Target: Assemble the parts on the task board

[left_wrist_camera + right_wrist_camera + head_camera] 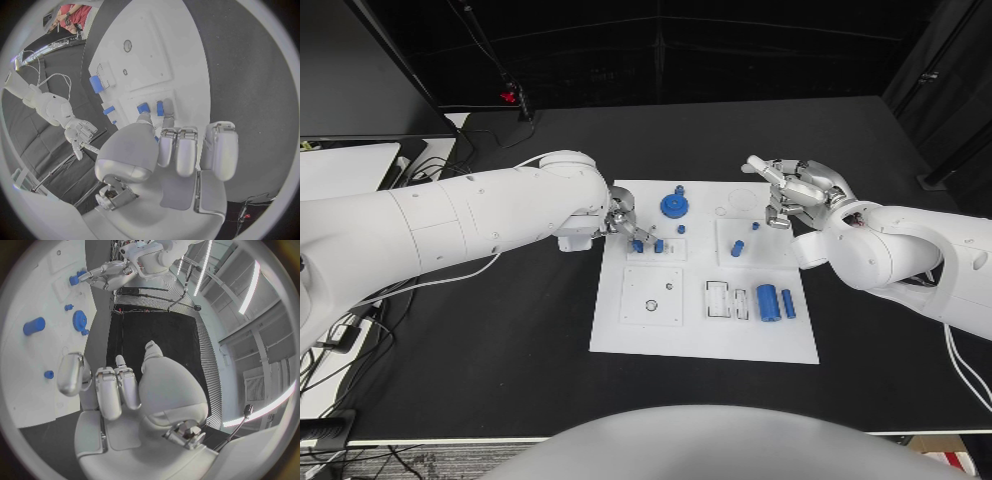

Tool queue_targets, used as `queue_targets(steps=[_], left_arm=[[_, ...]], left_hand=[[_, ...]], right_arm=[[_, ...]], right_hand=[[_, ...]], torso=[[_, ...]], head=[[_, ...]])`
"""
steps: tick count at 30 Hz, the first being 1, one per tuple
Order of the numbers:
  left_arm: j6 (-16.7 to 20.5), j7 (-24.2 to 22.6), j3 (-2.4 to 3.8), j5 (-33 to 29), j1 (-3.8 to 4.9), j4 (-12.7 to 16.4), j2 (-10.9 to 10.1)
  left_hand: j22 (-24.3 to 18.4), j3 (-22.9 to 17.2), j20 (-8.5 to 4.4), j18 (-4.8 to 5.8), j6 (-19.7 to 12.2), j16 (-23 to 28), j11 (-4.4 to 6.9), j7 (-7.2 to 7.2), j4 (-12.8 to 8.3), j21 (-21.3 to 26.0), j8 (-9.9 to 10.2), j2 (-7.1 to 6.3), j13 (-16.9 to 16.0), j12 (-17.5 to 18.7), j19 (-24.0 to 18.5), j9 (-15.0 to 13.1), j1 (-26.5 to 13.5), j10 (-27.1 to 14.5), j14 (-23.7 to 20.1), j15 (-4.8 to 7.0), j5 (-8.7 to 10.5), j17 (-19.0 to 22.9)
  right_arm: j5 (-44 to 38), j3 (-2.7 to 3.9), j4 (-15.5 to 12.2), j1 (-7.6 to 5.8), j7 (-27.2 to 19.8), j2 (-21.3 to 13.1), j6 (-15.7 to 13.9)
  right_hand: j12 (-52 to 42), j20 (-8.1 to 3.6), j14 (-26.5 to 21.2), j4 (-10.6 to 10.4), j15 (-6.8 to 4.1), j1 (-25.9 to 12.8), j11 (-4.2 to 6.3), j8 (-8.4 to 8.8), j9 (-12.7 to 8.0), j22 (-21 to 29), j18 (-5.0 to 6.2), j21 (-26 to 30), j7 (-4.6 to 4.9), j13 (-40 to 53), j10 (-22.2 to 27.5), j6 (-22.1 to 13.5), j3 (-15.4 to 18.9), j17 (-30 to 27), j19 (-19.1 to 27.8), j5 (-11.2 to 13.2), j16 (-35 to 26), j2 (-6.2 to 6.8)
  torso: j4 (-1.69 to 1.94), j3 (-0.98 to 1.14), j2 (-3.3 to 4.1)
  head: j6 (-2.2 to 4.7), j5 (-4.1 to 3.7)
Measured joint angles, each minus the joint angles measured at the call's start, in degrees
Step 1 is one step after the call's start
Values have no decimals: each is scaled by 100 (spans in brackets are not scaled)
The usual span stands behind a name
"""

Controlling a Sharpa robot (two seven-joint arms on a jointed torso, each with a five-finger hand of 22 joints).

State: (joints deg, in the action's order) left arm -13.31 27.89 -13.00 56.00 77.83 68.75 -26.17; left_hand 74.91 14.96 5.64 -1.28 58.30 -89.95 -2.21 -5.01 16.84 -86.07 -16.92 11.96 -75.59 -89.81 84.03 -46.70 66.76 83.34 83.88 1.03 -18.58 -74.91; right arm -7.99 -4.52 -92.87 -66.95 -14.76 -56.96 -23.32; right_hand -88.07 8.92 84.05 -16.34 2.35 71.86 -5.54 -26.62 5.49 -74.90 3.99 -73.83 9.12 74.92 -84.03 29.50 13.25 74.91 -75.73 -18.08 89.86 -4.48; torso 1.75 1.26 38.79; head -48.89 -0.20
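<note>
Left hand was down at the task board's left edge, upper part, fingers reaching onto the plate. In the left wrist view the fingers were curled forward side by side, tips at two small blue pegs standing close together on the board. Whether it actually pinched one or just touched – couldn't tell, tips hid the contact. In the head view those two pegs sat just right of the fingertips.

Right hand hovered over the board's upper-right corner, fingers apart, nothing in them – loose and free. Right wrist view showed the same hand with fingers part-curled, spread, holding nothing, above the board's edge w/ black table beyond.

Out from the hands: blue gear w/ a knob on top stood at the board's top centre, between the two hands. Small blue bit just below it. Another small peg stood in the right-hand square recess, mid board, and a tiny blue piece near the right hand's fingertips. Lower right of the board: large blue cylinder lay on its side, w/ a slimmer blue pin just beside it on the right, both next to a rectangular slot. Lower-left recess held a round hole, no blue in it.
</note>
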Motion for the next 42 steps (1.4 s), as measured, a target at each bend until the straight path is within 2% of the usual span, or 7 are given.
queue_targets(steps=[5, 9, 15, 24, 35, 42], left_arm=[[40, -13, -5, -4, -7, 4, -17], [59, -32, -8, -13, -11, 10, -29], [95, -82, -13, -33, -16, 20, -45], [101, -120, -15, -50, -18, 19, -49], [56, -125, -11, -59, -14, 13, -45], [52, -136, -11, -65, -14, 18, -44]], left_hand=[[0, 92, 0, 0, -80, 0, 39, 79, -13, 0, -225, 97, 61, 0, 0, -112, -177, 41, 0, 0, 56, 0], [0, 132, 0, 0, -210, 0, 39, 89, -7, 0, -473, 97, 61, 0, 0, -254, -177, 41, 0, 0, 56, 0], [0, 132, 0, 0, -324, 0, 49, 98, -7, 0, -652, 97, 61, 0, 0, -359, -177, 51, 0, 0, 55, 0], [0, 132, 0, 0, -408, 0, 72, 97, -7, 0, -784, 160, 47, -25, 0, -438, -114, 28, 0, 0, 17, 0], [0, 132, 0, 0, -461, 0, 71, 90, -7, 0, -819, 199, 21, -49, -1, -428, -74, 28, 0, 0, -5, 0], [0, 132, 0, 0, -479, 0, 71, 89, -7, 0, -761, 205, -74, -50, -1, -368, -8, 28, 0, 0, -70, 0]], right_arm=[[0, 0, 0, 0, 0, 0, 0], [0, 0, 2, 0, 2, 0, 0], [0, 0, 3, 0, 6, 2, 0], [0, 0, 6, 0, 9, 6, 0], [0, 0, 13, 1, 13, 8, 1], [0, 0, 15, 1, 17, 10, 1]], right_hand=[[0, 0, 0, 0, 0, 0, 0, 0, 0, 0, 0, 0, 0, 0, 0, 0, 0, 0, 0, 0, 0, 0], [0, 0, 0, 0, 0, 0, 0, 0, 0, 0, 0, 0, 0, 0, 0, 0, 0, 0, 0, 0, 0, 0], [0, 0, 0, 0, 0, 0, 0, 0, 0, 0, 0, 0, 0, 0, 0, 0, 0, 0, 0, 0, 0, 0], [0, 0, 0, 0, 0, 0, 0, 0, 0, 0, 0, 0, 0, 0, 0, 0, 0, 0, 0, 0, 0, 0], [0, 0, 0, 0, 0, 23, 0, -40, 0, 0, 0, 0, 20, 0, 0, -21, 0, 0, 0, 0, 0, -23], [0, 0, 0, 0, 0, 23, 0, -40, 0, 0, 0, 0, 20, 0, 0, -20, 0, 0, 0, 0, 0, -23]], torso=[[0, 1, 0], [0, 1, 0], [1, 1, 2], [2, 1, 2], [2, -1, 2], [2, -1, -1]], head=[[-2, -1], [-5, -6], [-24, -7], [-26, -2], [-34, -8], [-24, -8]])
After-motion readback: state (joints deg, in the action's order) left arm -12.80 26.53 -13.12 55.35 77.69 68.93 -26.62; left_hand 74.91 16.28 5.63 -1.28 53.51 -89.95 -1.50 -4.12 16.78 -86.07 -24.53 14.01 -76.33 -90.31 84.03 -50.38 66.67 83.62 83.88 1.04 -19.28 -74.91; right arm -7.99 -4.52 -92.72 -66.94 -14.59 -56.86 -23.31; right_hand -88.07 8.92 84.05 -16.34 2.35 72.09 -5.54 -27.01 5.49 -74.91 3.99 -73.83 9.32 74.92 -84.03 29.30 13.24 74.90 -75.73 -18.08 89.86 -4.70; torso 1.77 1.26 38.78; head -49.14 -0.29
